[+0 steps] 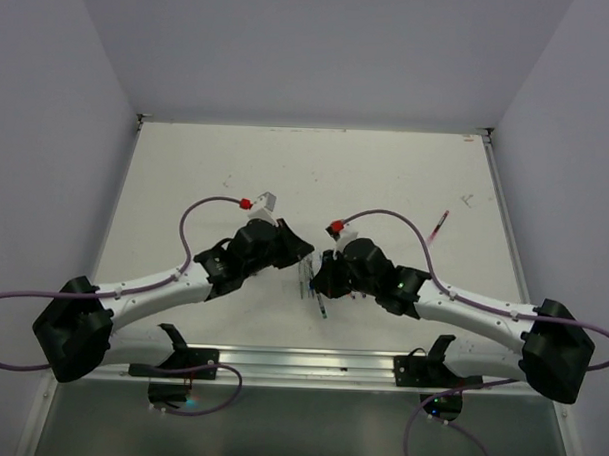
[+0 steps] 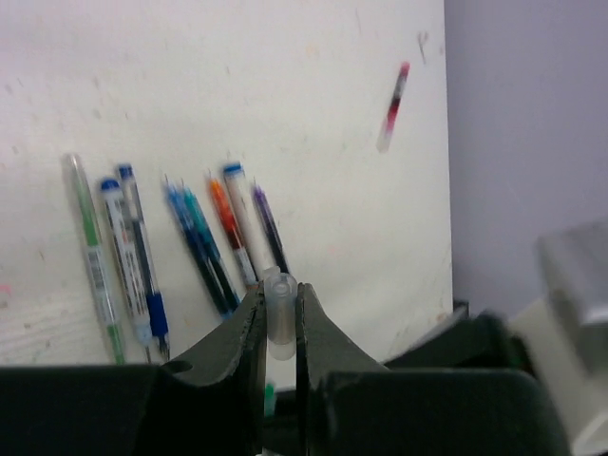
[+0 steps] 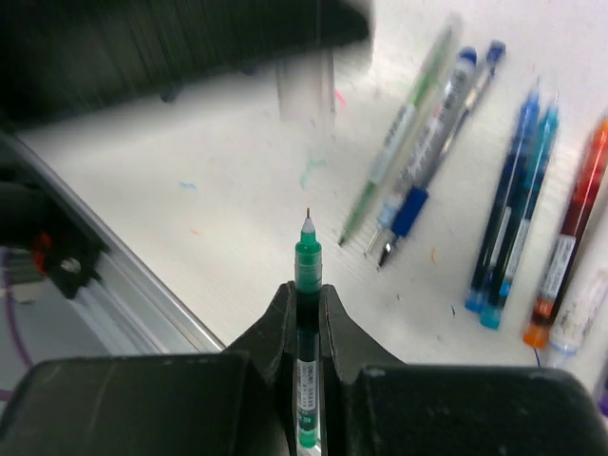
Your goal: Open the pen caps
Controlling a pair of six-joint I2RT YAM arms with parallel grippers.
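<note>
The left gripper (image 2: 279, 296) is pinching a clear pen cap (image 2: 279, 323) between narrowly set fingers. The right gripper (image 3: 307, 296) is clamping a green pen (image 3: 307, 266), its bare tip pointing at that cap, well apart, so this one is looking opened. A row of pens (image 2: 198, 245) is lying on the table (image 2: 313, 114) toward its near edge, and a few blue caps (image 2: 234, 171) are seemingly still waiting. A red pen (image 2: 393, 103) is lying apart, rightward. No container is showing.
</note>
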